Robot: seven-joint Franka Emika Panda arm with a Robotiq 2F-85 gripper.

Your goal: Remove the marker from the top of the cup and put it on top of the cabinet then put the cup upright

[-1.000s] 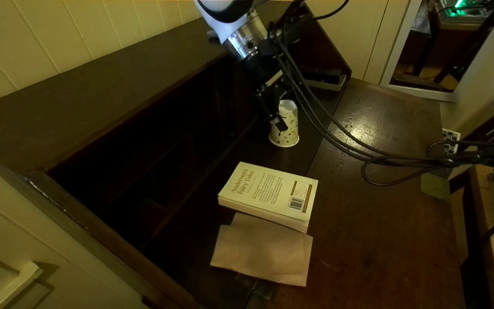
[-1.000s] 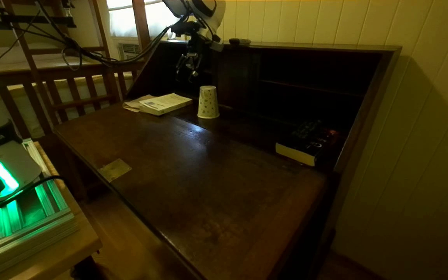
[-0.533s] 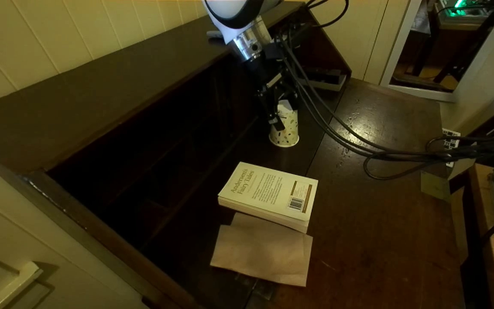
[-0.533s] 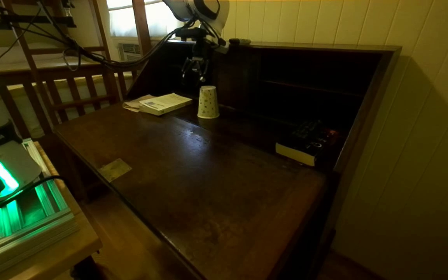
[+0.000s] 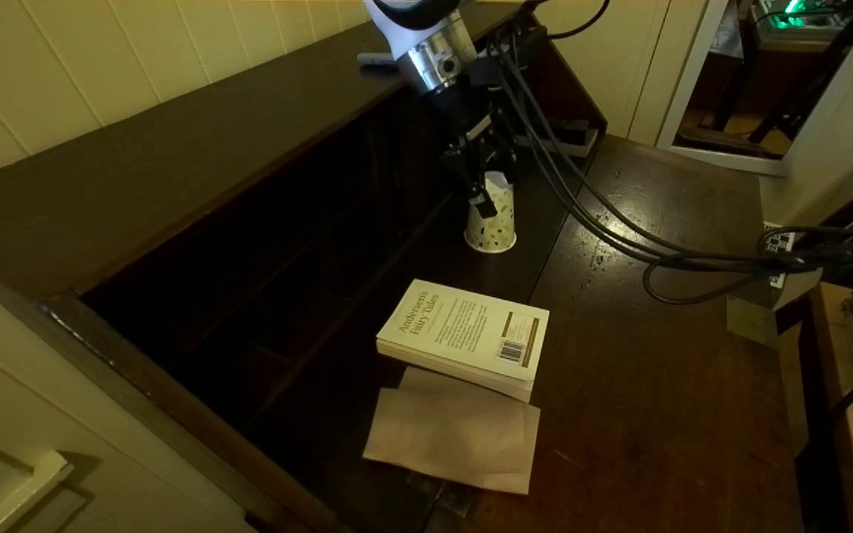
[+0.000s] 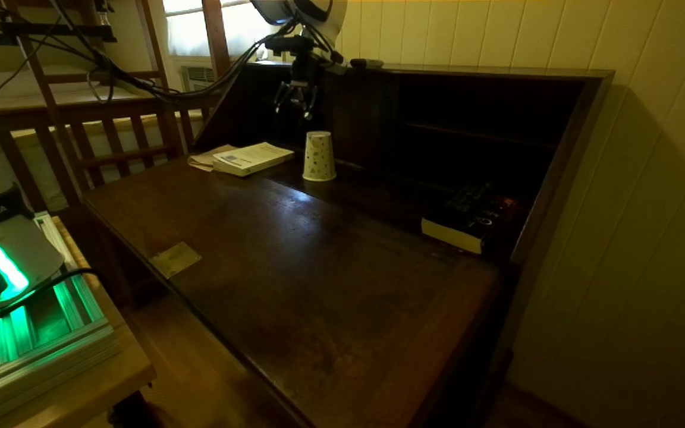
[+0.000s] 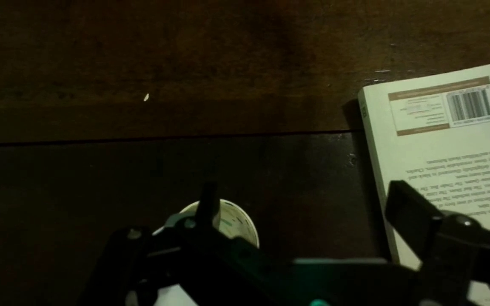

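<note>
The small white speckled cup (image 6: 319, 157) stands upside down on the dark desk surface, wide rim down. My gripper (image 6: 293, 113) hangs above and to one side of it, its fingers spread with nothing between them. In the wrist view one finger (image 7: 208, 204) covers part of the cup (image 7: 236, 221), and the opposite finger (image 7: 411, 212) appears over the white book. In both exterior views a dark stick-like thing with a lighter end, apparently the marker (image 5: 376, 59), lies on the flat top of the brown cabinet (image 5: 249, 111).
A thick white book (image 5: 463, 337) and folded brown paper (image 5: 452, 437) lie near the cup. A thick black book (image 6: 467, 220) sits by the far compartment. Loose cables (image 5: 582, 215) trail from the arm across the desk. Cabinet compartments open behind the cup.
The gripper has turned and shifted a little; it dipped toward the cup, then rose slightly. Cup, books and paper have stayed in place. The jaws have stayed open.
</note>
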